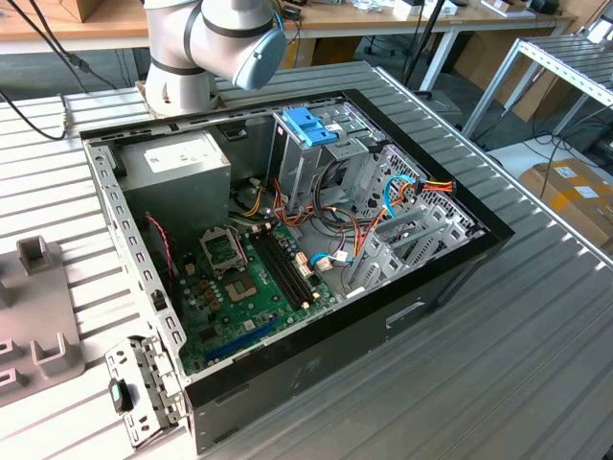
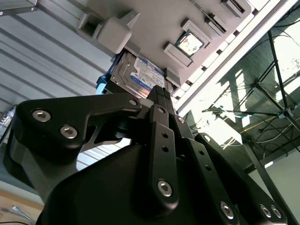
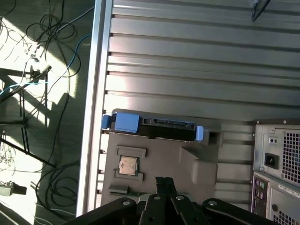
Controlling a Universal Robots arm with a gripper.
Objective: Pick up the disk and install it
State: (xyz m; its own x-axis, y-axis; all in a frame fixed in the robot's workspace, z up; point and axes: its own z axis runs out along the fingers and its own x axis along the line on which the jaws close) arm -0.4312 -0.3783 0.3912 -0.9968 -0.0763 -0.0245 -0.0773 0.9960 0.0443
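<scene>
1. On a grey tray [image 3: 159,159] near the edge of the ribbed counter [image 3: 187,70] rests the disk [image 3: 157,127]. A blue frame runs round it, with a blue tab at one end. The second wrist view shows its labelled metal face.
2. It looks stiff and fairly heavy for its size, and its smooth metal faces would likely slip. I judge it fragile to knocks. The long plastic-framed sides seem the safer hold, rather than the tab or the connector end.
3. The pincer [image 3: 164,180] hangs near the disk without touching it. Its two fingers are pressed together and hold nothing, as both wrist views show.
4. A square chip [image 3: 127,165] sits in its own seat on the same tray, just beside the disk. Raised grey blocks flank the disk and may crowd fingers coming down around it.
5. In the exterior view an open computer case [image 1: 383,316] lies on the counter. A blue bracket [image 1: 311,126] tops its metal cage, and loose cables [image 1: 356,235] trail over the board, where they could hinder seating.
</scene>
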